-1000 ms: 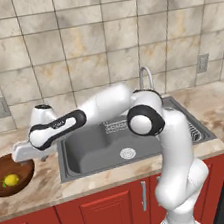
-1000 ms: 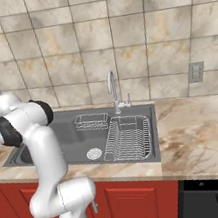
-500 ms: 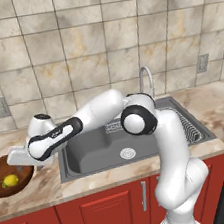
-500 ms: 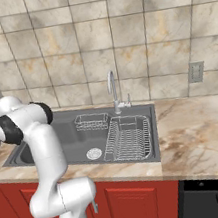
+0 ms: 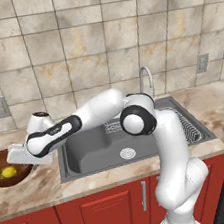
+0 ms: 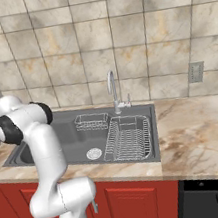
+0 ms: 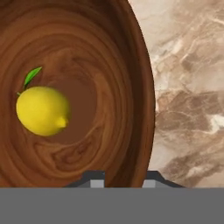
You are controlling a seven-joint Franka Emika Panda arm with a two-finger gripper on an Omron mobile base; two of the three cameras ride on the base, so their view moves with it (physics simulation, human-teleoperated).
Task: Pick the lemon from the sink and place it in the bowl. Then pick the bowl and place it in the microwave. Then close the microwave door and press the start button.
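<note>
Lemon point(image 7: 42, 110) lies inside the bowl point(image 7: 131, 87), whose rim the end effector point(image 7: 122, 180) grasps.

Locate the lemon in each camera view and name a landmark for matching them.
Left base view: the lemon lies inside the bowl at the far left edge, on the counter beside the sink.
Right base view: not in this picture.
Hand view: the lemon sits left of centre on the bowl's floor.
Shared landmark: the bowl's wooden rim.
</note>
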